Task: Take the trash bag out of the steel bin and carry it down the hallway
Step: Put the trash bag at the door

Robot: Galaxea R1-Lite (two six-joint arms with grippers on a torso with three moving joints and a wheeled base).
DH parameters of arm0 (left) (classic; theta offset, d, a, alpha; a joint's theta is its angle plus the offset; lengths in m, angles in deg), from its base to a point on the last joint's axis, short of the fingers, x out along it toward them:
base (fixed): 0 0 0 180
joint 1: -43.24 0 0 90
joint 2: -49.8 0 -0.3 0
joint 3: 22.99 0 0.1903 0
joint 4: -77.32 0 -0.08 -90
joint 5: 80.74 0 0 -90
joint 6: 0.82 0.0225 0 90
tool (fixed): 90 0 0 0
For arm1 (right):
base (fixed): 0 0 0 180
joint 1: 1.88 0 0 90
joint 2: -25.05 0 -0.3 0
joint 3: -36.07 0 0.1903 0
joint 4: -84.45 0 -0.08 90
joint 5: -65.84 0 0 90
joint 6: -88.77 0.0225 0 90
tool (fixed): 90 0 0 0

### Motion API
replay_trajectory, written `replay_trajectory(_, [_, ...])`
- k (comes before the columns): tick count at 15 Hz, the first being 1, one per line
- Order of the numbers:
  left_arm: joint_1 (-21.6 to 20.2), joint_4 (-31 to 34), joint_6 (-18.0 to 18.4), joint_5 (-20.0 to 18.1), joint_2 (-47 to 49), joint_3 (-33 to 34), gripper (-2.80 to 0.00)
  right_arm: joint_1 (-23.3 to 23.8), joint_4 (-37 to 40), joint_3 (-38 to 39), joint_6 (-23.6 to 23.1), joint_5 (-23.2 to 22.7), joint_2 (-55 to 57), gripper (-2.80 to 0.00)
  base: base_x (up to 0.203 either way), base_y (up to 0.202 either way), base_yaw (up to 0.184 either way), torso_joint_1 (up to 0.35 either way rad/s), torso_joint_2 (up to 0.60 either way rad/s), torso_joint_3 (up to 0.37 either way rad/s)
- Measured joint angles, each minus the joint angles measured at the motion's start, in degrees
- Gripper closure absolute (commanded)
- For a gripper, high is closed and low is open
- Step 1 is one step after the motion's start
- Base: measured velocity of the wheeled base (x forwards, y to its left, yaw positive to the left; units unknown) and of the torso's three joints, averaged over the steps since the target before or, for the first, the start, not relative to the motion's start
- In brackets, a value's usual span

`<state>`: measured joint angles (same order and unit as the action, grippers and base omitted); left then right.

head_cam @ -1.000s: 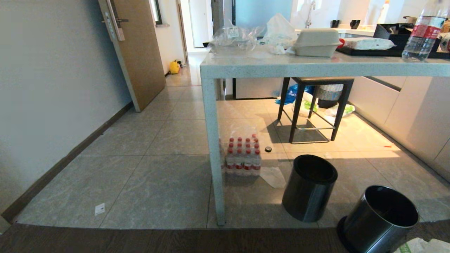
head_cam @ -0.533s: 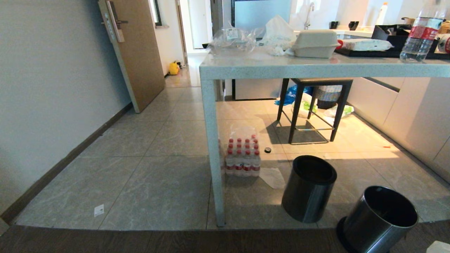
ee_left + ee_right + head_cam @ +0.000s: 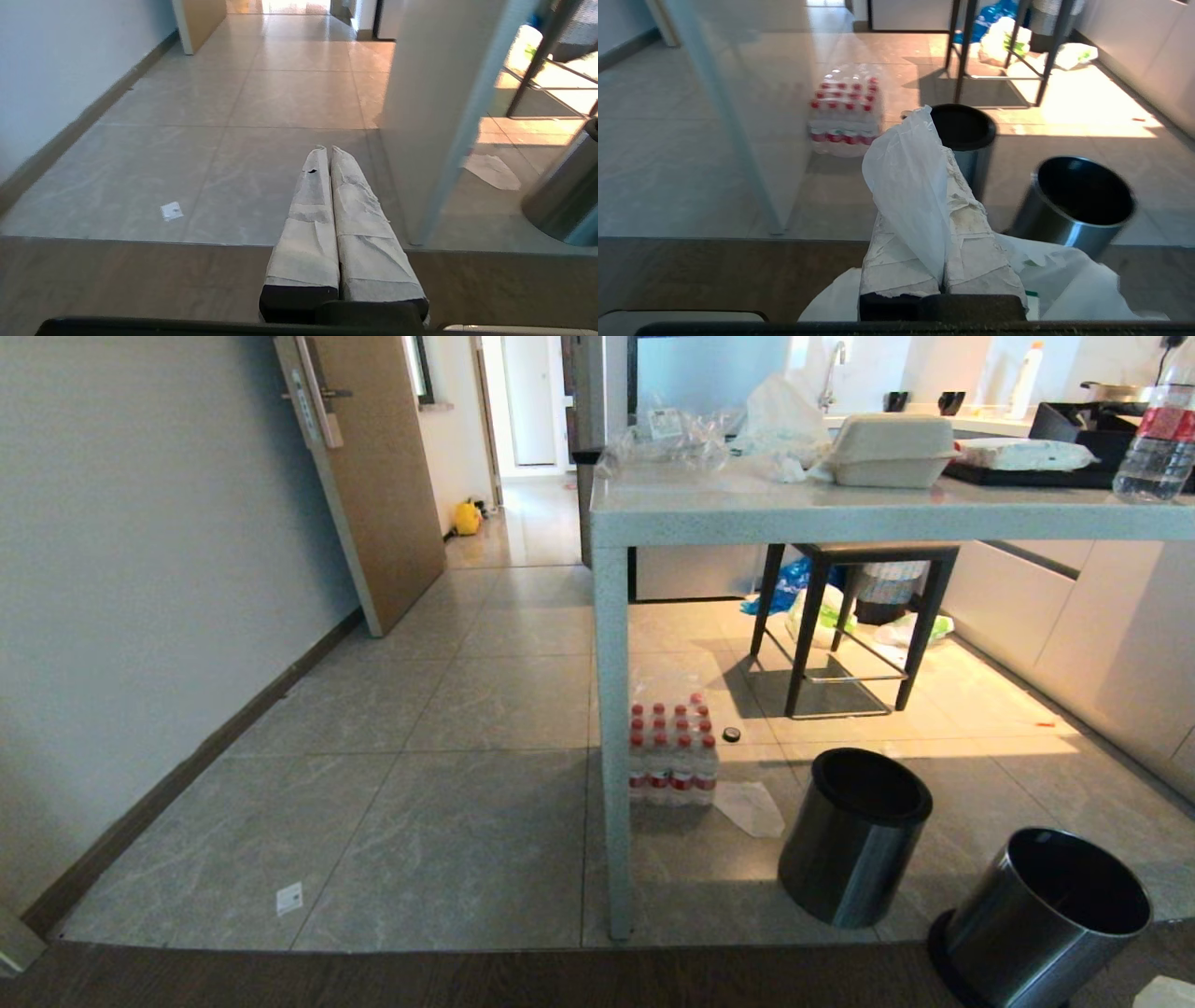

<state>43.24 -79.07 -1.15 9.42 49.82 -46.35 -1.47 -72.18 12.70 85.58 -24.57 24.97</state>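
Observation:
My right gripper (image 3: 941, 149) is shut on a thin white trash bag (image 3: 906, 177). A fold of it stands up between the taped fingers and the rest hangs below. In the head view only a corner of the bag (image 3: 1167, 992) shows at the lower right. The steel bin with a black rim (image 3: 854, 840) stands on the tiles beside the table leg, showing only a dark inside. A second shiny steel bin (image 3: 1041, 919) stands nearer to me. My left gripper (image 3: 325, 150) is shut on nothing, low over the floor. The hallway (image 3: 523, 523) runs away past the open door.
A stone-topped table (image 3: 840, 513) with a pale leg (image 3: 616, 747) stands ahead on the right. A shrink-wrapped pack of bottles (image 3: 670, 756) and a paper scrap (image 3: 752, 807) lie under it. A black stool (image 3: 854, 625) stands beyond. The brown door (image 3: 383, 476) and grey wall bound the left.
The whole head view has shifted to the right, so the camera has turned left. Less of the white bag shows in the lower right corner. Both grippers stay as they were.

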Motion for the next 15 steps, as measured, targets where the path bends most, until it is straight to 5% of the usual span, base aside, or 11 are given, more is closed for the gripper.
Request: replay_trajectory(15, [0.0, 0.0, 0.0, 0.0, 0.0, 0.0, 0.00, 0.0, 0.0, 0.0, 0.0, 0.0, 0.0, 0.00, 0.000, 0.192, 0.001, 0.002, 0.00, 0.003])
